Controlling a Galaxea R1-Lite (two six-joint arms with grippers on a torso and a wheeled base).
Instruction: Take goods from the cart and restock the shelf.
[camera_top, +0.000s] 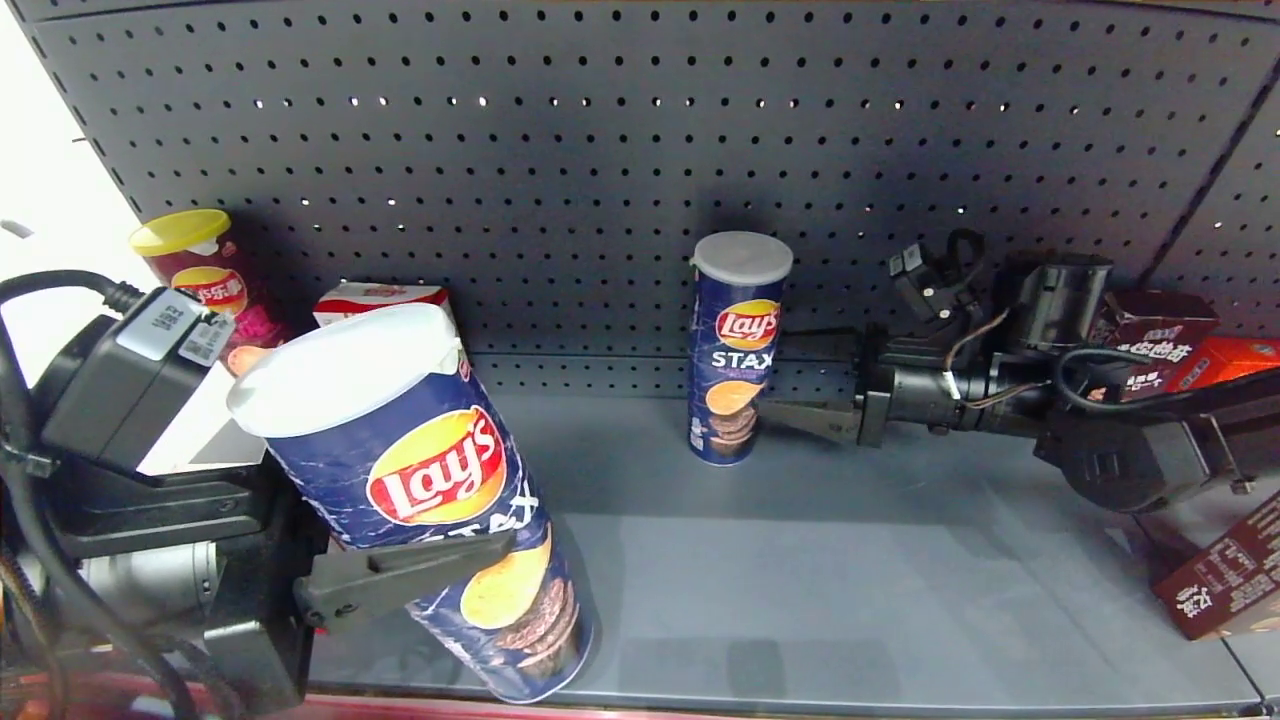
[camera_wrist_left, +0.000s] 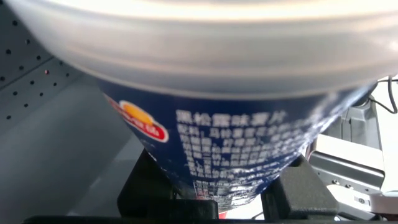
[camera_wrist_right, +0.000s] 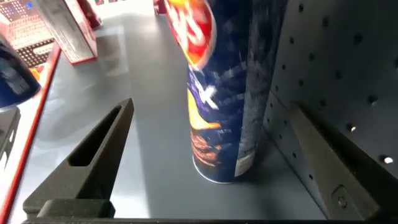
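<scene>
Head view, from the left: a maroon can with a yellow lid (camera_top: 200, 270) stands at the back left corner of the shelf (camera_top: 850, 580), against the perforated back panel (camera_top: 600, 120). A white and red box (camera_top: 380, 297) sits just beside it.

In front of these, the left end effector (camera_top: 420, 575) is clamped on a blue chip can (camera_top: 420, 480) with a pale lid. One black finger (camera_top: 400, 580) crosses the can's front at mid-height. The can is tilted, with its lid toward the left and its base close to the shelf's front edge; whether the base touches the shelf cannot be told. In the left wrist view the same can (camera_wrist_left: 236, 149) sits between dark fingers (camera_wrist_left: 155, 193) with its lid toward the camera.

Near the middle of the shelf, close to the back panel, a second blue chip can (camera_top: 737, 350) stands upright on its base. The right end effector (camera_top: 810, 385) is level with it from the right, with its fingers spread. In the right wrist view this can (camera_wrist_right: 224, 93) stands between the two open fingers (camera_wrist_right: 93, 162), with a gap on each side.

Further right, a dark brown box (camera_top: 1150, 330) and an orange box (camera_top: 1225, 360) sit behind the right arm. A brown box (camera_top: 1225, 580) lies tilted near the front right corner.
</scene>
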